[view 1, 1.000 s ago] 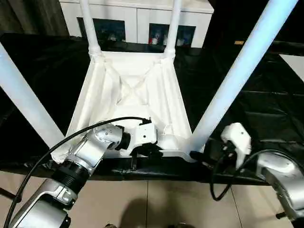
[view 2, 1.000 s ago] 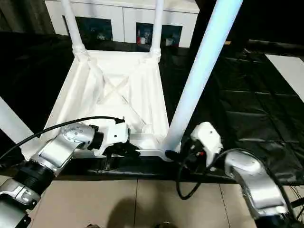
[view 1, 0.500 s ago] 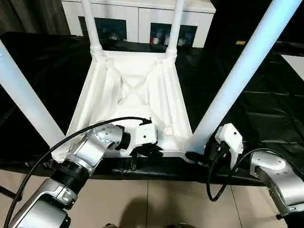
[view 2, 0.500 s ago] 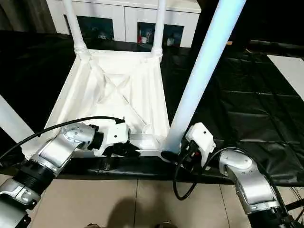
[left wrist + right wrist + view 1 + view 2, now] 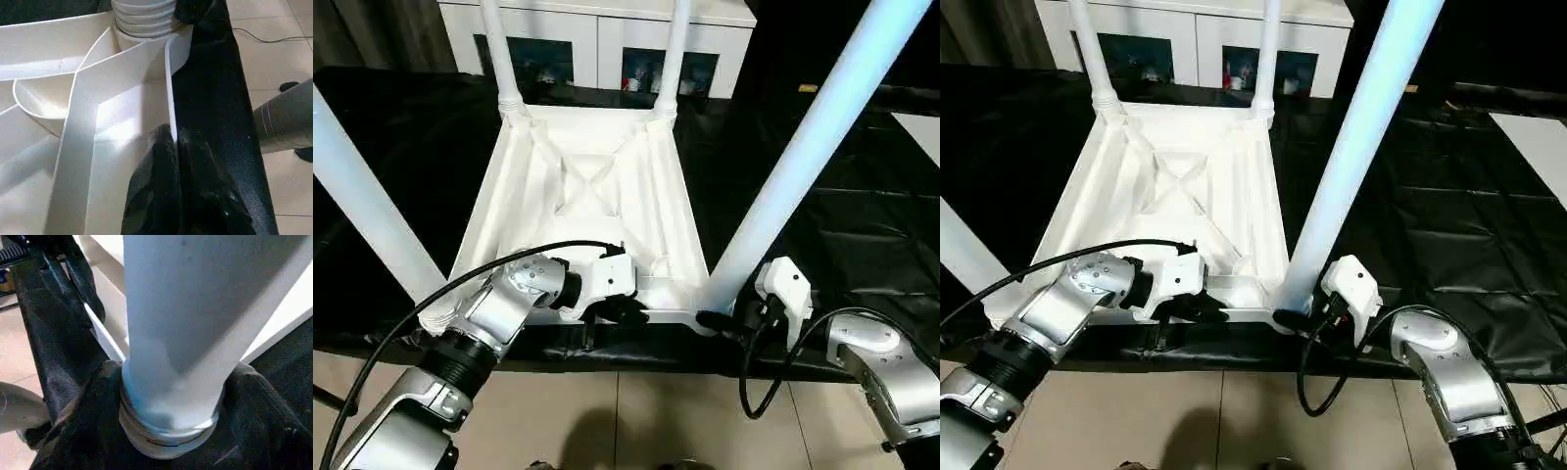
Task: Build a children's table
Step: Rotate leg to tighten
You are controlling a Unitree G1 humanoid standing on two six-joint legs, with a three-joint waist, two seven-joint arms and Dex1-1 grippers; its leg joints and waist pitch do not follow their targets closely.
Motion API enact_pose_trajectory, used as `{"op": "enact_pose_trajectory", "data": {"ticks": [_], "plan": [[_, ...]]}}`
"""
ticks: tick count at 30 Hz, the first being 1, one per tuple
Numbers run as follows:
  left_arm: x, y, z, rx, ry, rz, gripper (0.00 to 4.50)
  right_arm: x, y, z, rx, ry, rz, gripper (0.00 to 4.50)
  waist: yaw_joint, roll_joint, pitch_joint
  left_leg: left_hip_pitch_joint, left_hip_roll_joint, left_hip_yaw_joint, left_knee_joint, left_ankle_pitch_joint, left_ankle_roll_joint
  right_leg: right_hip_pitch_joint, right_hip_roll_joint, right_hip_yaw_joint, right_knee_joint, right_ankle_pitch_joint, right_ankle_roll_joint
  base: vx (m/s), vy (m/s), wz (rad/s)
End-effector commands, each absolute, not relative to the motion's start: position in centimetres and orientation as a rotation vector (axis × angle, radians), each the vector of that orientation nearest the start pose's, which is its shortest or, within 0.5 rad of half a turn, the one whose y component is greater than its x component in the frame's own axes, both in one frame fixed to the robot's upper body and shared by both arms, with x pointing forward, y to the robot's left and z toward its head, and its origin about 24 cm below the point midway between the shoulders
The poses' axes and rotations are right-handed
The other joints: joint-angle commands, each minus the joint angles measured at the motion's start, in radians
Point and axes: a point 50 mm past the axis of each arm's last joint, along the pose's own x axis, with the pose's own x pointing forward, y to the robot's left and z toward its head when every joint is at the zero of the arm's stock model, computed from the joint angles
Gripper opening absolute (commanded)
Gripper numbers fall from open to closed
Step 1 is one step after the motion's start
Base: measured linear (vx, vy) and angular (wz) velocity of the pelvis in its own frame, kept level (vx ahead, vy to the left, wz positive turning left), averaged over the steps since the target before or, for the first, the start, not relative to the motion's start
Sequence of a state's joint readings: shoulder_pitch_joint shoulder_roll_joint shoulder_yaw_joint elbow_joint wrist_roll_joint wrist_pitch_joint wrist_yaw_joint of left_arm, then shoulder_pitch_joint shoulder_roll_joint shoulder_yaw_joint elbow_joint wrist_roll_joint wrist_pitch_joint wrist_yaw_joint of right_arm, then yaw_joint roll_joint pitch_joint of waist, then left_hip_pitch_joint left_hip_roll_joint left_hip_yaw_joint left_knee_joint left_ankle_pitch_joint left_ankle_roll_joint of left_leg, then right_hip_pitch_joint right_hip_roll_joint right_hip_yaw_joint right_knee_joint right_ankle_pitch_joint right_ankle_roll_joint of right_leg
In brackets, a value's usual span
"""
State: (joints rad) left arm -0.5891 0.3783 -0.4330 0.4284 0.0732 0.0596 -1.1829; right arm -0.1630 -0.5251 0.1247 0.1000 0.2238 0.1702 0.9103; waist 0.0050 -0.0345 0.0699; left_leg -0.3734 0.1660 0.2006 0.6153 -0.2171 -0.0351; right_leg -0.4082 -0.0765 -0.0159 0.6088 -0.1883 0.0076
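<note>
The children's table point(image 5: 592, 191) lay upside down on the black-covered bench point(image 5: 862, 211), its four legs pointing up, so the corner sockets faced the robot. The left gripper point(image 5: 172, 147) was clenched on the tabletop's near rim point(image 5: 168, 83), likely to steady it while the other arm worked. At the near right corner, the right gripper point(image 5: 171, 431) had one finger on each side of the near right leg point(image 5: 803, 147) at its base, apparently grasping it to seat it.
</note>
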Motion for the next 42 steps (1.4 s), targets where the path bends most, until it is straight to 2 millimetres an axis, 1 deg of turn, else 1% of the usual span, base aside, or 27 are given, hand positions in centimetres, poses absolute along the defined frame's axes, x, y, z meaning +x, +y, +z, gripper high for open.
{"op": "enact_pose_trajectory", "data": {"ticks": [1, 3, 4, 6, 8, 9, 10, 11, 13, 16, 18, 20, 21, 24, 25, 27, 28, 30, 31, 32, 34, 35, 37, 38, 39, 40, 42], "plan": [[30.6, 10.2, 5.9, 0.629, 0.381, -1.45, 0.0, 26.6, -18.7, 5.5, -0.203, 0.267, 0.933, 2.7, 0.003, -0.009, -0.055, 0.013, 0.07, -0.028, -0.083, -0.146, 0.094, 0.041, -0.068, 0.036, -0.067, -0.135, -0.29, 0.0, 0.0, 0.0], [30.6, 10.2, 5.9, 0.629, 0.381, -1.45, 0.0, 26.6, -18.7, 5.5, -0.203, 0.267, 0.933, 2.7, 0.002, -0.009, -0.055, 0.012, 0.069, -0.028, -0.083, -0.153, 0.091, 0.041, -0.068, 0.036, -0.068, -0.146, -0.289, 0.0, 0.0, 0.0], [30.7, 10.2, 5.9, 0.62, 0.383, -1.431, 0.0, 26.9, -18.8, 5.1, -0.188, 0.27, 0.879, 2.69, 0.001, -0.009, -0.054, 0.012, 0.069, -0.029, -0.084, -0.158, 0.089, 0.041, -0.068, 0.036, -0.068, -0.155, -0.287, 0.0, 0.0, 0.0], [31.6, 9.8, 5.7, 0.601, 0.377, -1.332, 0.0, 27.6, -18.1, 3.9, -0.136, 0.264, 0.719, 2.69, -0.006, -0.008, -0.046, 0.012, 0.066, -0.03, -0.091, -0.22, 0.054, 0.033, -0.067, 0.036, -0.08, -0.258, -0.267, 0.0, 0.0, 0.0], [31.9, 9.6, 5.7, 0.594, 0.369, -1.304, 0.0, 27.7, -17.8, 3.6, -0.115, 0.259, 0.685, 2.69, -0.012, -0.01, -0.048, 0.016, 0.064, -0.034, -0.093, -0.264, 0.02, 0.03, -0.066, 0.035, -0.087, -0.339, -0.238, 0.0, 0.0, 0.0], [32.2, 9.2, 5.7, 0.578, 0.364, -1.278, 0.0, 27.8, -17.2, 3.5, -0.095, 0.247, 0.651, 2.69, -0.014, -0.012, -0.044, 0.016, 0.065, -0.035, -0.095, -0.281, 0.013, 0.028, -0.067, 0.038, -0.091, -0.369, -0.223, 0.0, 0.0, 0.0], [32.2, 9.1, 5.7, 0.575, 0.363, -1.272, 0.0, 27.8, -17.1, 3.4, -0.091, 0.244, 0.643, 2.69, -0.014, -0.012, -0.044, 0.016, 0.065, -0.035, -0.095, -0.281, 0.013, 0.028, -0.067, 0.038, -0.091, -0.369, -0.223, 0.0, 0.0, 0.0], [32.6, 8.4, 5.8, 0.552, 0.353, -1.229, 0.0, 28.0, -16.1, 3.3, -0.063, 0.22, 0.588, 2.69, -0.015, -0.009, -0.043, 0.018, 0.065, -0.037, -0.097, -0.299, 0.002, 0.024, -0.067, 0.038, -0.095, -0.4, -0.205, 0.0, 0.0, 0.0], [33.1, 7.5, 5.9, 0.536, 0.346, -1.168, 0.0, 28.5, -15.1, 3.3, -0.033, 0.191, 0.507, 2.69, -0.017, -0.009, -0.042, 0.017, 0.064, -0.037, -0.099, -0.311, -0.007, 0.018, -0.066, 0.039, -0.097, -0.412, -0.195, 0.0, 0.0, 0.0], [33.6, 6.7, 6.1, 0.518, 0.341, -1.099, 0.0, 29.1, -14.3, 3.3, -0.009, 0.177, 0.417, 2.69, -0.021, -0.009, -0.043, 0.015, 0.062, -0.04, -0.101, -0.312, -0.016, 0.019, -0.066, 0.039, -0.098, -0.415, -0.189, 0.0, 0.0, 0.0], [34.0, 6.1, 6.3, 0.499, 0.337, -1.035, 0.0, 29.5, -13.9, 3.2, 0.01, 0.175, 0.357, 2.68, -0.021, -0.009, -0.046, 0.013, 0.061, -0.037, -0.099, -0.281, -0.001, 0.022, -0.064, 0.039, -0.095, -0.347, -0.197, 0.0, 0.0, 0.0], [34.9, 5.3, 6.6, 0.464, 0.323, -0.901, 0.0, 30.3, -13.0, 3.1, 0.029, 0.188, 0.261, 2.68, -0.023, -0.008, -0.047, 0.011, 0.06, -0.035, -0.098, -0.255, 0.007, 0.024, -0.063, 0.039, -0.092, -0.296, -0.211, 0.0, 0.0, 0.0], [34.9, 5.3, 6.6, 0.464, 0.322, -0.899, 0.0, 30.3, -13.0, 3.1, 0.029, 0.188, 0.26, 2.68, -0.022, -0.008, -0.05, 0.011, 0.058, -0.033, -0.094, -0.227, 0.016, 0.027, -0.063, 0.039, -0.089, -0.256, -0.219, 0.0, 0.0, 0.0], [35.1, 4.7, 7.0, 0.473, 0.29, -0.888, 0.0, 30.4, -11.5, 3.4, 0.053, 0.164, 0.286, 2.68, -0.018, -0.009, -0.052, 0.006, 0.057, -0.03, -0.089, -0.164, 0.05, 0.035, -0.063, 0.039, -0.08, -0.163, -0.236, 0.0, 0.0, 0.0], [35.1, 4.7, 7.0, 0.473, 0.29, -0.888, 0.0, 30.4, -11.5, 3.4, 0.053, 0.164, 0.286, 2.68, -0.014, -0.009, -0.053, 0.008, 0.057, -0.027, -0.086, -0.137, 0.078, 0.036, -0.065, 0.039, -0.077, -0.122, -0.248, 0.0, 0.0, 0.0], [34.9, 4.7, 7.0, 0.487, 0.286, -0.918, 0.0, 30.2, -11.3, 3.8, 0.07, 0.131, 0.302, 3.38, -0.011, -0.006, -0.054, 0.007, 0.057, -0.027, -0.086, -0.112, 0.096, 0.04, -0.065, 0.037, -0.074, -0.096, -0.257, 0.0, 0.0, 0.0], [34.9, 4.7, 7.0, 0.487, 0.286, -0.918, 0.0, 30.2, -11.3, 3.8, 0.07, 0.131, 0.302, 3.38, -0.01, -0.007, -0.054, 0.008, 0.058, -0.026, -0.086, -0.109, 0.099, 0.039, -0.064, 0.037, -0.074, -0.094, -0.258, 0.0, 0.0, 0.0], [34.7, 5.2, 6.9, 0.502, 0.282, -0.946, 0.0, 30.1, -12.0, 4.4, 0.058, 0.096, 0.293, 3.54, -0.007, -0.006, -0.052, 0.009, 0.059, -0.026, -0.088, -0.119, 0.108, 0.04, -0.064, 0.037, -0.077, -0.107, -0.256, 0.0, 0.0, 0.0], [34.5, 5.4, 6.9, 0.508, 0.281, -0.964, 0.0, 30.1, -12.2, 4.7, 0.054, 0.083, 0.3, 3.69, -0.017, -0.009, -0.052, -0.003, 0.06, -0.033, -0.093, -0.125, 0.102, 0.048, -0.067, 0.033, -0.075, -0.13, -0.25, 0.0, 0.0, 0.0], [34.3, 5.7, 6.9, 0.52, 0.278, -1.0, 0.0, 30.0, -12.9, 5.1, 0.041, 0.068, 0.307, 3.69, -0.02, -0.006, -0.053, -0.005, 0.059, -0.035, -0.094, -0.127, 0.098, 0.051, -0.067, 0.031, -0.074, -0.141, -0.248, 0.0, 0.0, 0.0], [34.1, 5.8, 6.9, 0.528, 0.277, -1.022, 0.0, 29.9, -13.3, 5.4, 0.032, 0.059, 0.309, 3.86, -0.02, -0.006, -0.054, -0.001, 0.062, -0.034, -0.091, -0.116, 0.102, 0.047, -0.066, 0.033, -0.074, -0.124, -0.244, 0.0, 0.0, 0.0], [33.8, 6.3, 6.9, 0.554, 0.286, -1.042, 0.0, 29.7, -14.0, 5.7, 0.019, 0.07, 0.326, 3.97, -0.02, -0.003, -0.055, 0.007, 0.062, -0.03, -0.088, -0.112, 0.107, 0.041, -0.065, 0.035, -0.074, -0.105, -0.259, 0.0, 0.0, 0.0], [33.3, 7.1, 7.1, 0.576, 0.302, -1.087, 0.0, 29.0, -15.4, 6.1, -0.037, 0.1, 0.397, 4.18, -0.014, -0.004, -0.054, 0.006, 0.062, -0.029, -0.088, -0.088, 0.119, 0.045, -0.061, 0.035, -0.069, -0.061, -0.272, 0.0, 0.0, 0.0], [33.3, 7.1, 7.1, 0.576, 0.302, -1.087, 0.0, 29.0, -15.4, 6.1, -0.037, 0.1, 0.397, 4.26, -0.01, -0.002, -0.055, 0.006, 0.066, -0.029, -0.086, -0.062, 0.129, 0.047, -0.062, 0.035, -0.061, -0.014, -0.279, 0.0, 0.0, 0.0], [33.2, 7.4, 7.1, 0.58, 0.309, -1.102, 0.0, 28.6, -16.2, 6.3, -0.07, 0.115, 0.436, 4.31, -0.008, 0.0, -0.056, 0.009, 0.065, -0.027, -0.085, -0.049, 0.137, 0.046, -0.061, 0.034, -0.06, 0.016, -0.288, 0.0, 0.0, 0.0], [32.9, 7.8, 7.2, 0.588, 0.312, -1.129, 0.0, 28.2, -16.7, 6.5, -0.086, 0.128, 0.47, 4.36, -0.005, 0.0, -0.056, 0.011, 0.066, -0.026, -0.084, -0.047, 0.141, 0.046, -0.061, 0.035, -0.059, 0.027, -0.293, 0.0, 0.0, 0.0], [32.2, 8.6, 7.4, 0.606, 0.31, -1.229, 0.0, 27.3, -18.0, 7.1, -0.125, 0.157, 0.555, 4.44, -0.003, 0.0, -0.056, 0.008, 0.065, -0.027, -0.084, -0.04, 0.152, 0.049, -0.062, 0.034, -0.056, 0.048, -0.303, 0.0, 0.0, 0.0]]}}
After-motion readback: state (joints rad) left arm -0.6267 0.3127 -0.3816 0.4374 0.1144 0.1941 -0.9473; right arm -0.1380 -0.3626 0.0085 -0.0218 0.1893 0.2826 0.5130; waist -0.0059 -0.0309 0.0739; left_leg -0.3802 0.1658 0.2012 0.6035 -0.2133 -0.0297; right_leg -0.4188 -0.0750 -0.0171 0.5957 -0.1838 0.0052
